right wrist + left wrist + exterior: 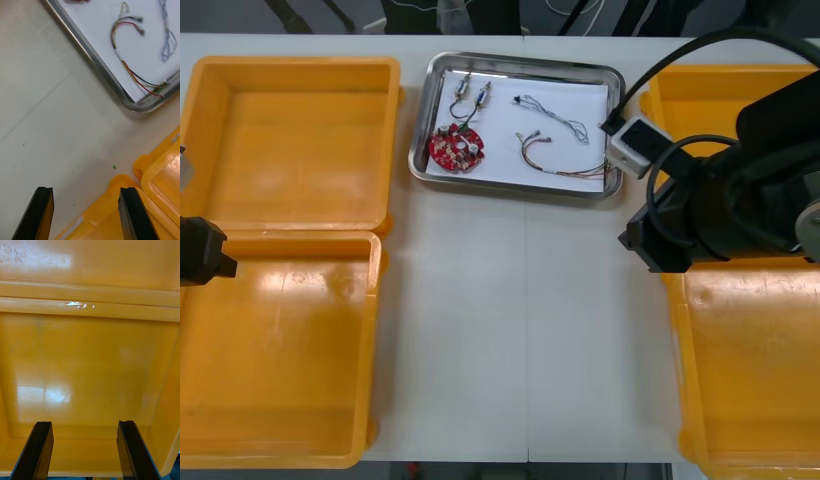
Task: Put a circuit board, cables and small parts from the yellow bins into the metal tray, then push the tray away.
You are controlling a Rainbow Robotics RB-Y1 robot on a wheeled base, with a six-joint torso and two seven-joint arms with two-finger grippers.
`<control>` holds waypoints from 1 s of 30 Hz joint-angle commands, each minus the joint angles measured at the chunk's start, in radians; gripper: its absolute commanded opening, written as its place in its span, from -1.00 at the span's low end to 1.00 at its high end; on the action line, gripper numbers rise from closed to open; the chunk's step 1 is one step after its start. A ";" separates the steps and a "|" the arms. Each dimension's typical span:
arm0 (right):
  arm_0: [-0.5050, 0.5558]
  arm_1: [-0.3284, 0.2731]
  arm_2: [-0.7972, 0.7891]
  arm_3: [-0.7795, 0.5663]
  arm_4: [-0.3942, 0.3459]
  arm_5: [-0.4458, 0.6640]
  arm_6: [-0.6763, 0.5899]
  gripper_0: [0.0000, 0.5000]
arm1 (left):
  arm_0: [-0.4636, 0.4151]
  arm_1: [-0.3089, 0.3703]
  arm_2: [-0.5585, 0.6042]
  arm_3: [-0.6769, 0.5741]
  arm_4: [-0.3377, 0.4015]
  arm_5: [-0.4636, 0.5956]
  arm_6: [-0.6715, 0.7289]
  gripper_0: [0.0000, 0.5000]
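Observation:
The metal tray (420,150), white inside, stands at the table's far middle. In it lie a round red circuit board (457,148), small metal parts (470,95), a blue and white cable (555,120) and a red and yellow cable (565,162). My right arm (720,200) hangs by the right bins. Its gripper (86,213) is open with nothing in it, over the bare table just short of the tray's near right corner (129,103). The red and yellow cable (127,63) lies inside that corner. My left gripper (84,450) stands open and holds nothing, over a yellow bin's floor (90,363).
Two yellow bins (290,140) (275,360) stand at the left with bare floors, and my left arm (200,250) is at their outer edge. Two more bins (700,100) (750,370) sit at the right, and their rims (116,198) lie close to my right fingers.

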 commanded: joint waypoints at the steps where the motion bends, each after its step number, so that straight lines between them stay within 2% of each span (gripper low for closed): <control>1: 0.089 -0.063 -0.143 -0.037 -0.024 0.003 -0.042 1.00 | 0.015 0.045 0.031 -0.030 -0.009 0.006 -0.076 1.00; 10: 0.198 -0.120 -0.298 -0.004 -0.038 0.003 -0.180 1.00 | 0.015 0.045 0.031 -0.030 -0.009 0.006 -0.076 1.00; 20: 0.276 -0.136 -0.497 0.141 -0.050 0.003 -0.174 1.00 | 0.015 0.045 0.031 -0.030 -0.009 0.006 -0.076 1.00; 30: 0.339 -0.163 -0.565 0.241 -0.049 0.003 -0.157 1.00 | 0.015 0.045 0.031 -0.030 -0.009 0.006 -0.076 1.00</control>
